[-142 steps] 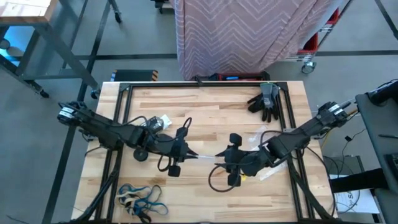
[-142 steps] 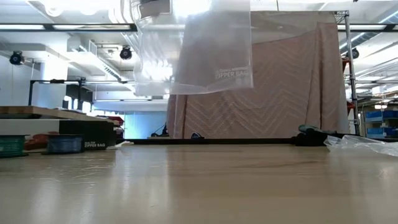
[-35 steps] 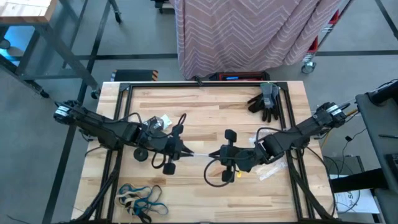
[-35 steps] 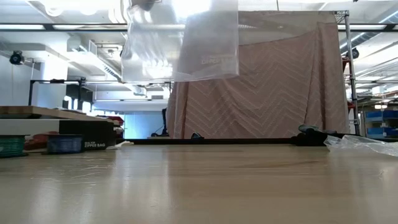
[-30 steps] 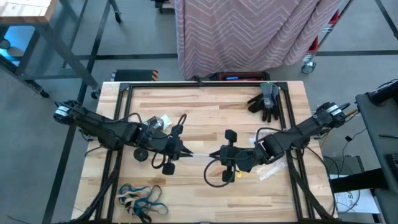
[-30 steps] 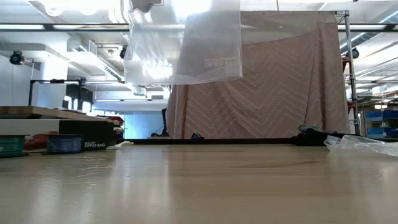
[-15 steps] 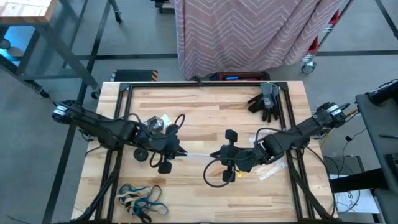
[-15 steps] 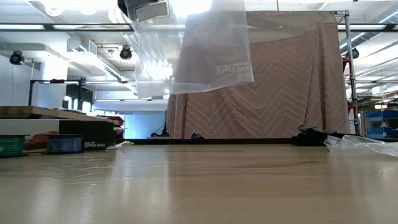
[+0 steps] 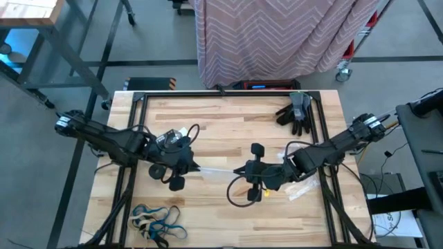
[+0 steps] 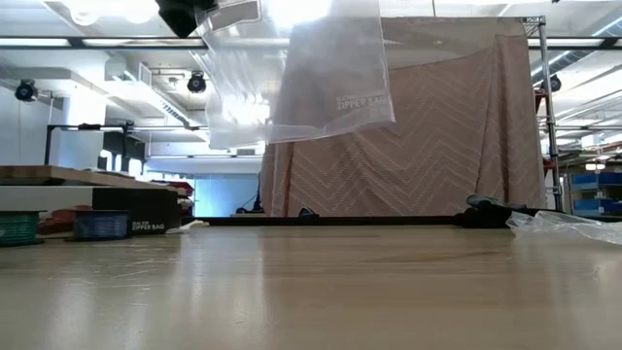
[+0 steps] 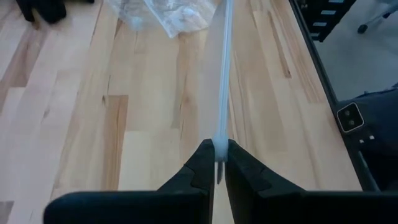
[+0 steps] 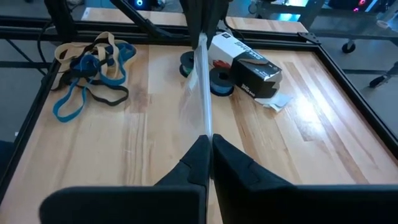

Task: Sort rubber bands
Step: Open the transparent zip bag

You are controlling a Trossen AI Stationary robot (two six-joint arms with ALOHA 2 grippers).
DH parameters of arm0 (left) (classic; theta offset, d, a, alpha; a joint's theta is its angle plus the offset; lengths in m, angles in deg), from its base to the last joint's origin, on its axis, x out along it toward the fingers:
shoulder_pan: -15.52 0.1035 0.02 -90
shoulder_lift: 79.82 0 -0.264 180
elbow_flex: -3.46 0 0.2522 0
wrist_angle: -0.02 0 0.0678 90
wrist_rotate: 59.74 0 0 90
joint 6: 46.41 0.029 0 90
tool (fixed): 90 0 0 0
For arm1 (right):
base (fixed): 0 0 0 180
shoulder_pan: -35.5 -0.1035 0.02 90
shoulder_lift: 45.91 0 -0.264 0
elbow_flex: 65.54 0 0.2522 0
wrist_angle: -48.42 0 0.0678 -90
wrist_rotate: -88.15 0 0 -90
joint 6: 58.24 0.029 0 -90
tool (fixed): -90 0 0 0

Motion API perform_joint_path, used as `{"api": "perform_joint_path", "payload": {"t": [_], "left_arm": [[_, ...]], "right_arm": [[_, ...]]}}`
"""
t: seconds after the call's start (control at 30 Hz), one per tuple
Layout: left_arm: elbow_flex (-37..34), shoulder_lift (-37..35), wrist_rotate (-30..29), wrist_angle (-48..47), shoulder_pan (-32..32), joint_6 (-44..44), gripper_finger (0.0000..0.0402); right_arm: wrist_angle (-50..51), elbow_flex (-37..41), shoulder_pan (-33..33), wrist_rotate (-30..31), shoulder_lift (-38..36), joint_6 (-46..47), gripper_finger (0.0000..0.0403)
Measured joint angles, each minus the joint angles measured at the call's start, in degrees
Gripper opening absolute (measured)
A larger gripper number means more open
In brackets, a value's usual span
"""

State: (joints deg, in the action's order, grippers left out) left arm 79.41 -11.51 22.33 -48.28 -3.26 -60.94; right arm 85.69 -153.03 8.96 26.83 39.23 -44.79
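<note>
**Clear bag held taut above the table**

Above the wooden table [image 9: 228,117], a clear zipper bag [image 10: 321,73] is clamped between the left gripper [image 11: 216,163] and right gripper [image 12: 207,144], both pinched on its edges. The rubber bands [image 9: 156,220] lie heaped at the near left corner.

Floor [image 9: 69,41]: grey, smooth; curtain [image 10: 447,126]: pink chevron fabric behind the pale wood worktop [image 9: 235,124]; ceiling strip lights [image 10: 97,42]: lit; ductwork [image 10: 146,92]: white, overhead.
</note>
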Motion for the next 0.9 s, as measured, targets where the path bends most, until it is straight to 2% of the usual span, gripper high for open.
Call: {"api": "perform_joint_path", "payload": {"t": [0.2, 0.4, 0.6, 0.73, 0.9], "left_arm": [[0.00, -0.11, 0.08, -0.82, 0.00, -0.17, 0.0027], [-0.26, -0.21, 0.13, -5.55, -0.04, -1.36, 0.0096], [-0.26, -0.19, -0.31, -5.09, -0.38, -2.29, 0.0152], [-0.23, -0.21, -0.35, -4.42, -0.46, -2.13, 0.0166], [-0.19, -0.19, -0.57, -0.94, -0.44, -1.01, 0.0164]], "right_arm": [[0.62, 0.00, -0.02, -0.13, -0.10, 0.02, 0.0000], [0.82, 0.09, -0.17, -0.39, -0.55, 0.02, 0.0000], [0.66, 0.09, -0.15, -0.23, -0.61, 0.02, 0.0000], [0.84, 0.09, -0.07, -0.19, -0.68, 0.02, 0.0000], [0.83, 0.09, -0.02, -0.18, -0.74, 0.22, 0.0000]]}}
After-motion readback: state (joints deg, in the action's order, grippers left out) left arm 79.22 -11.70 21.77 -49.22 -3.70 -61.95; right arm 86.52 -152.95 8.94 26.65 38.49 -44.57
